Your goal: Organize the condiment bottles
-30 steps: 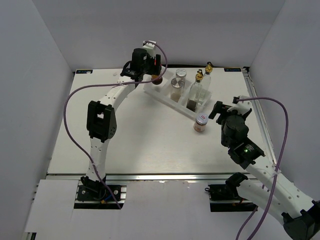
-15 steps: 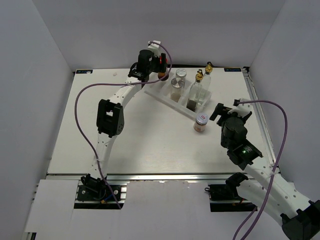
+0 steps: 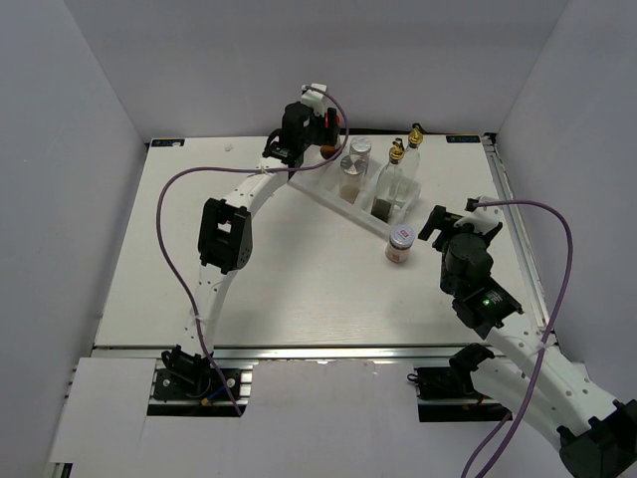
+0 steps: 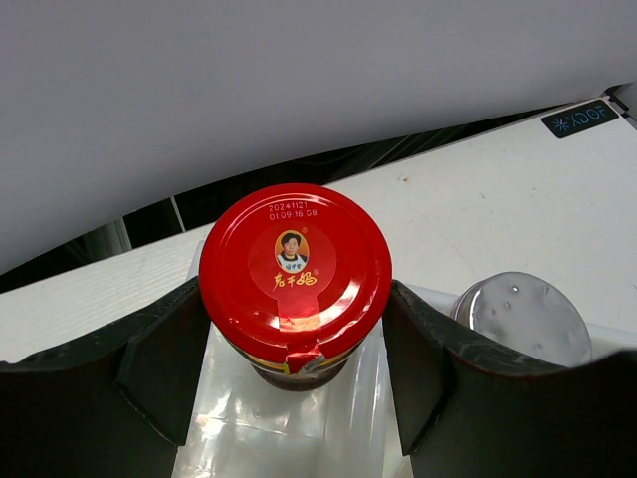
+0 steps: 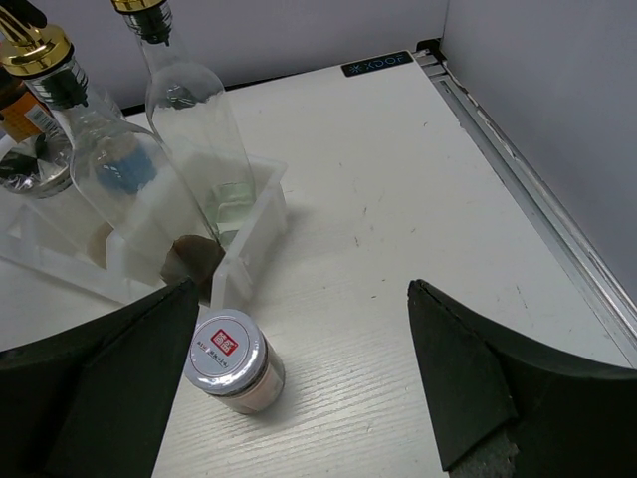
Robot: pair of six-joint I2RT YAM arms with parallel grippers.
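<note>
L fingers [image 4: 159,368]: closed on the red-lidded jar [image 4: 295,261], one finger each side of the lid, contact both sides, no gap seen. Grip is at lid level, prob. so the body can drop into a slot w/o the fingers fouling the walls. Jar is over the end compartment of the white tray [image 4: 348,428]. Can't tell from the wrist view whether its base is on the tray floor or just above. A silver-capped shaker [image 4: 523,317] stands just beside it in the tray, not touching. Judged step: seating the jar, release not yet done.

R fingers [image 5: 468,378]: spread wide, holding nothing, well above the table [image 5: 398,199]. The lilac-lidded jar [image 5: 227,357] is upright on the table, just beside the tray's end wall and outside it. Wrist view frames it btw. the fingers, off-centre. Top view shows it near the fingers, apart from them. It is the only container not in the tray. Wide spread + aim reads as pre-grasp for it.

Rest of tray, top view: two glass bottles [image 3: 395,177] w/ gold spouts, upright at the R-arm end. Shakers sit mid-tray. Tall necks stand close to the lilac jar's likely slot, so approach needs care.
</note>
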